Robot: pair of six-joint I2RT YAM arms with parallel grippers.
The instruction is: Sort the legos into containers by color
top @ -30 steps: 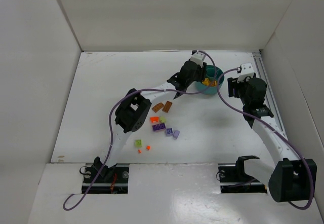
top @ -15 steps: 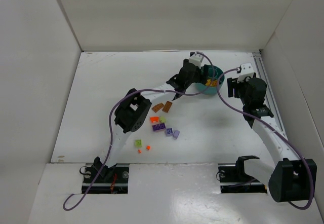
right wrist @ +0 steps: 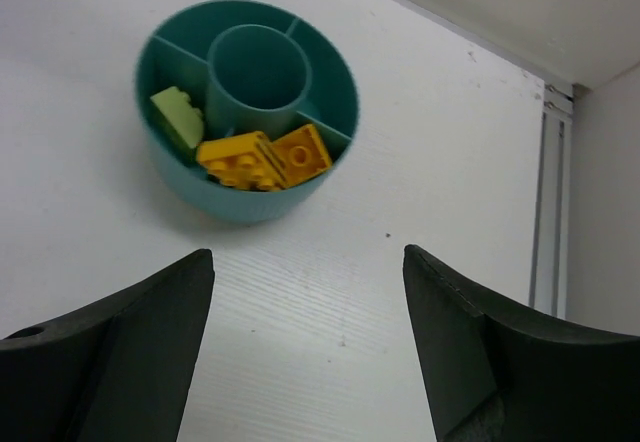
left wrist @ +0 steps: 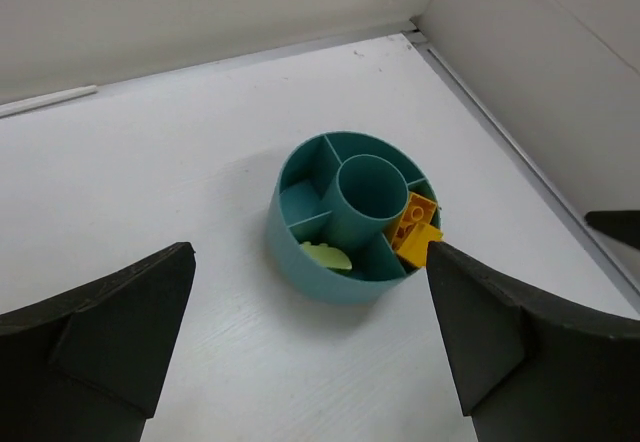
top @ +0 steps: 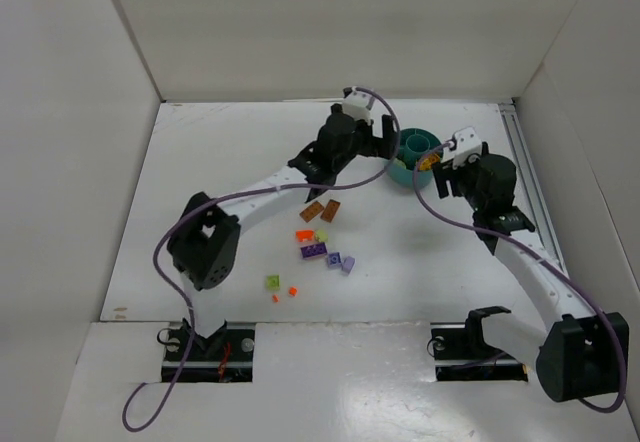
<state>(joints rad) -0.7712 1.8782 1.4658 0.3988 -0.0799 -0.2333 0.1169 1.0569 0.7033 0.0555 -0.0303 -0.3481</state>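
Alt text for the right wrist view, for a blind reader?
A round teal dish holds two yellow-orange legos and one light green lego in its outer compartments. The right hand hovers above it, open and empty.

Looked like a robotics lab test cell. White bench point(top: 200, 222) was boxed in by plain white panels point(top: 330, 32) on three sides. Left arm point(top: 260, 187) and right arm point(top: 530, 262) were bolted at its near edge, purple cable point(top: 160, 262) looping loose. Metal rail point(top: 522, 162) ran down the right side. Toy legos point(top: 313, 251) and a teal dish point(right wrist: 235, 202) sat on the bench.
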